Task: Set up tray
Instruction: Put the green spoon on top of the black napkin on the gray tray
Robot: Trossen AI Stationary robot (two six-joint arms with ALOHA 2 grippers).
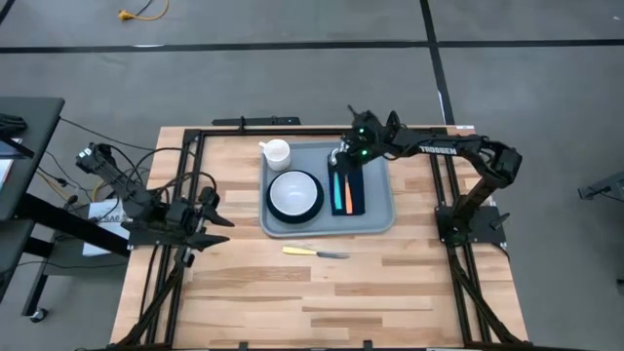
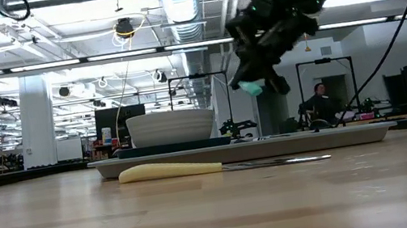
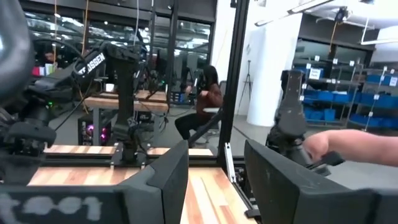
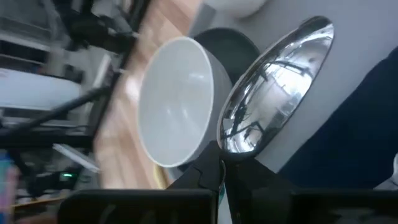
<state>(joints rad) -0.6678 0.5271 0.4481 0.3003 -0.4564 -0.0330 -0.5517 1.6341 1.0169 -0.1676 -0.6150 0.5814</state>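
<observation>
Your right gripper [image 1: 341,156], fingers clamped on a spoon [image 4: 273,87], hovers over the napkin [image 1: 357,188] on the mid-worktop tray [image 1: 380,222], apparently to lay it beside the orange utensil [image 1: 346,193]; left fingers [image 3: 168,180] idle apart.

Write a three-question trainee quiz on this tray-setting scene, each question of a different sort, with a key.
1. True or false: the yellow-handled knife lies on the large grey-blue rectangular tray.
2. The right gripper is shut on which item: A, the white mug; B, the shiny metal spoon with a teal handle; C, the orange-handled utensil?
3. Fill in: the white bowl sits on a dark teal round ____ inside the tray.

Key:
1. False; it lies on the wooden table, near the tray's front edge.
2. B.
3. plate.

The left gripper waits open at the table's left side.
</observation>
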